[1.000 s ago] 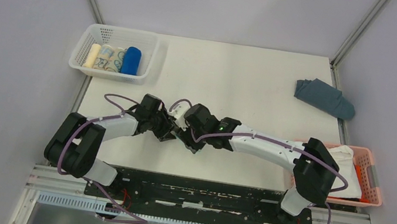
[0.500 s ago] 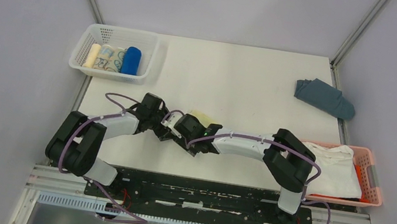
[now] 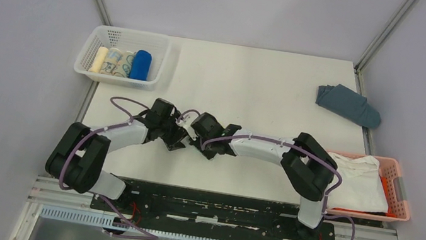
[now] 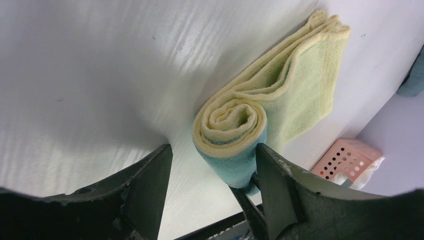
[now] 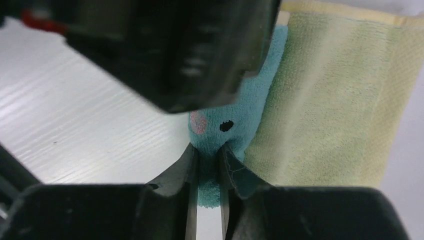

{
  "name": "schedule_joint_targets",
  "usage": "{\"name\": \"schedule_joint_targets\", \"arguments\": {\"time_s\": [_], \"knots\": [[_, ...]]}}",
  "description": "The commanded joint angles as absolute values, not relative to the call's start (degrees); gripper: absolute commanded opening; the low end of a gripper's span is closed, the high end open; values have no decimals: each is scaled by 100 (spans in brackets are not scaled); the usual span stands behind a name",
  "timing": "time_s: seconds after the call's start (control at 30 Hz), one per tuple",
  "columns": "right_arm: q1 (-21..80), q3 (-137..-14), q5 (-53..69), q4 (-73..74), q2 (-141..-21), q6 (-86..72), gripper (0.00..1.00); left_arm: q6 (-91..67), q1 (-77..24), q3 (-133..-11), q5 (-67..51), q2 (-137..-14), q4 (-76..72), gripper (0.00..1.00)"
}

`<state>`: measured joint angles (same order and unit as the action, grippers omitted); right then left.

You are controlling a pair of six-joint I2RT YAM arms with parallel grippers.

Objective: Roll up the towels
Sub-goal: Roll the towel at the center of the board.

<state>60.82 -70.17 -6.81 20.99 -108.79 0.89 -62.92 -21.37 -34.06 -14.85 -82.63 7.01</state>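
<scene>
Right arm's swung inward since a sec ago. My right gripper (image 5: 207,156) pinches the towel (image 4: 300,85) at its teal bit; left gripper (image 4: 212,150) sits spread around the roll.

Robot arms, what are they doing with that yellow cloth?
They are rolling a pale yellow and teal towel on the table. It is partly rolled. The right fingers pinch the teal end of the roll; the left fingers stand open either side of it. Four rolls already lie in the white basket.

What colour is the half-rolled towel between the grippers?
Pale yellow with a teal patch; the towel shows best in the left wrist view.
</scene>
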Motion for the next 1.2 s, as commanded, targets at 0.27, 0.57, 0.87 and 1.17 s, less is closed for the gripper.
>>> {"name": "schedule_joint_targets", "arguments": {"time_s": [0.27,0.57,0.87,1.17], "knots": [[4818,-7387,4292,2048,-11513,-1581,2,-5640,-1869,-2979,-551,-6851,1496,75],[4129,-7301,5731,961,-12269,-2883,2,-5722,-1823,-2687,-945,-6200,1474,75],[3837,-7571,5877,1278,-12852,-2949,3,-5981,-1972,-2744,-1682,-7247,404,71],[3864,-7601,5019,1775,-12295,-2409,25,-6031,-2116,-2906,-1359,-8225,404,60]]}}
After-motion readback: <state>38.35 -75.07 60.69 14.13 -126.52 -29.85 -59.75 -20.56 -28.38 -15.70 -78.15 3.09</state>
